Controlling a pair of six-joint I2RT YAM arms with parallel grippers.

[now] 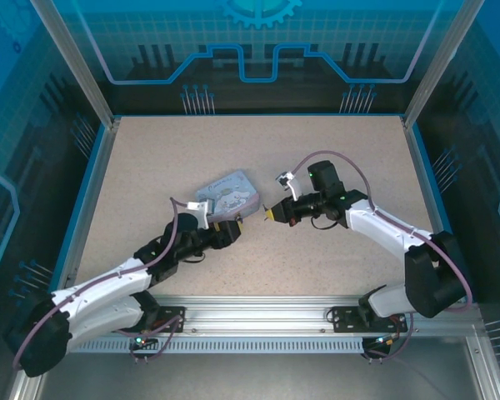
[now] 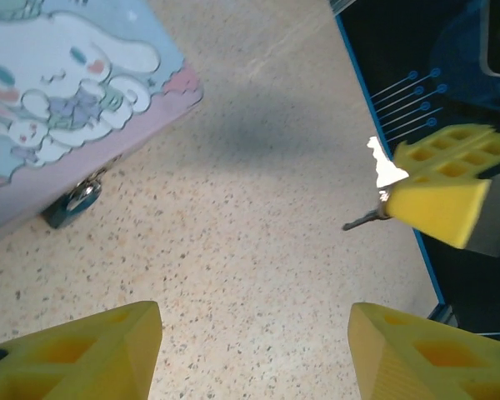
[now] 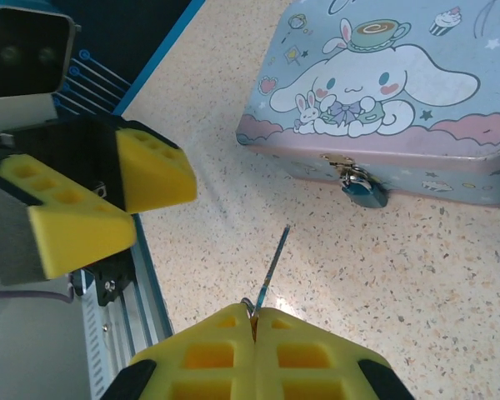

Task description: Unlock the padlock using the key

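Yellow-tipped right gripper point(image 3: 254, 315) pinches key point(image 3: 272, 262) near padlock point(image 3: 365, 190) hanging on blue tin point(image 3: 383, 83); left gripper point(image 2: 254, 333) fingers spread nearby

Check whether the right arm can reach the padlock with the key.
Probably yes: right fingers grip the key, and only bare table lies between it and the padlock on the tin's front.

A table point(image 1: 258, 150) with a speckled beige top is seen, edged by a thin blue border point(image 1: 258, 115). It is enclosed by aluminium posts point(image 1: 75, 62) at the far corners and by tinted blue panels point(image 1: 258, 50) printed with a grid, circuit lines and a gear emblem point(image 1: 258, 8). An aluminium rail point(image 1: 258, 310) is fixed along the near edge. The surface is evenly lit, and only soft shadows are cast.
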